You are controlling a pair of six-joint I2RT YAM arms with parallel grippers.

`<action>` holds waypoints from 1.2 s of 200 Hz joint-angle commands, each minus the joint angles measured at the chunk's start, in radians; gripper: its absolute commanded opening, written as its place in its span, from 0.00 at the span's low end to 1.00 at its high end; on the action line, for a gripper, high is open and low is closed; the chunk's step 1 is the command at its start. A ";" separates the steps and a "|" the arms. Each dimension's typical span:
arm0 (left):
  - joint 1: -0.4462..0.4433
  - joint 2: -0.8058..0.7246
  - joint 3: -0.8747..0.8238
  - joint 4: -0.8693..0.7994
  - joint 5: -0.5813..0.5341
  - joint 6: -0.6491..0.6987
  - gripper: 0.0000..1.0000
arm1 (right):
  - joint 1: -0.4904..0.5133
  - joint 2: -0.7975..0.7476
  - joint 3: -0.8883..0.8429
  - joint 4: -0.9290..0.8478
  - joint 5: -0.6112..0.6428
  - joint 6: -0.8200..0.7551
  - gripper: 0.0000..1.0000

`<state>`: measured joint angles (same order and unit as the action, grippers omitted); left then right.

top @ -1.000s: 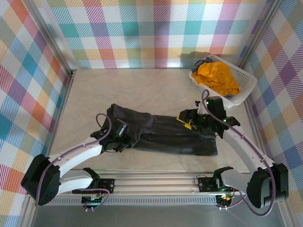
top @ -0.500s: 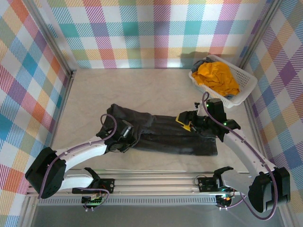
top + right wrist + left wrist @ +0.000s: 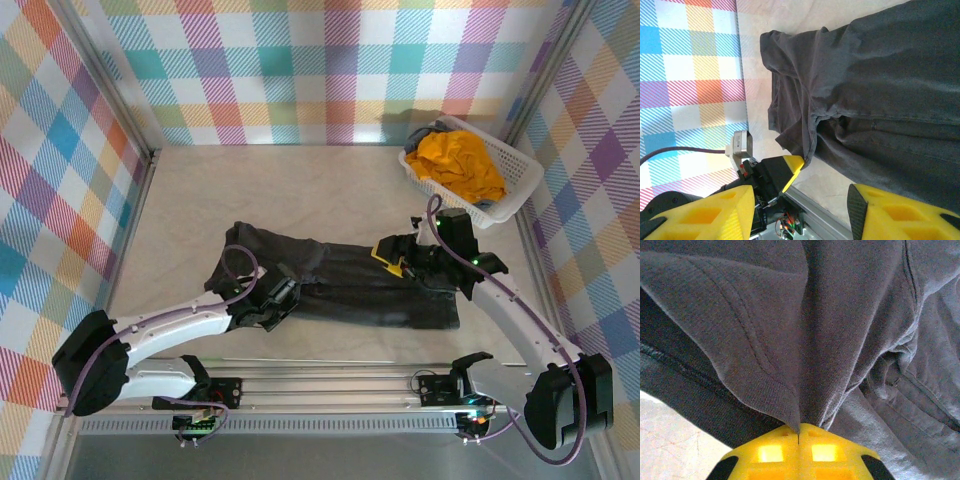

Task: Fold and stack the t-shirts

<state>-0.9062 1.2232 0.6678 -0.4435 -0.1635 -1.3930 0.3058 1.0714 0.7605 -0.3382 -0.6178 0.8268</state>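
Observation:
The dark charcoal grey t-shirt [image 3: 350,285] lies spread across the middle of the table, rumpled at its left end. My left gripper [image 3: 283,293] is at the shirt's near-left edge. In the left wrist view its yellow jaws [image 3: 799,437] are shut on a fold of the grey cloth [image 3: 840,315]. My right gripper [image 3: 393,257] hovers open over the shirt's far-right part. In the right wrist view its fingers [image 3: 705,215] stand apart above the shirt [image 3: 890,90] with nothing between them. The mustard t-shirt [image 3: 455,160] is bunched in the basket.
The white lattice basket [image 3: 520,185] stands in the back right corner. Plaid walls close the table on three sides. An aluminium rail [image 3: 330,385] runs along the near edge. Bare tabletop [image 3: 280,190] lies behind the grey shirt.
My left gripper slid right along the shirt's near edge and shut on the cloth. The right gripper shifted only slightly and stays open.

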 commanded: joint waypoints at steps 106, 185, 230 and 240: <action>-0.101 0.131 0.105 -0.076 -0.080 -0.097 0.10 | 0.005 -0.005 -0.018 -0.016 0.001 -0.020 0.52; 0.453 -0.267 0.085 -0.167 0.111 0.291 0.56 | -0.008 0.062 -0.070 0.005 0.136 -0.042 0.48; 0.856 0.112 0.224 0.128 0.377 0.612 0.54 | -0.118 0.194 -0.071 0.064 0.240 -0.019 0.38; 0.886 0.229 0.281 0.149 0.395 0.647 0.51 | -0.144 0.237 -0.052 0.046 0.253 -0.015 0.36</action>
<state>-0.0910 1.2266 0.8505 -0.4248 0.0765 -0.9592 0.2230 1.2327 0.6865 -0.3157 -0.4294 0.8024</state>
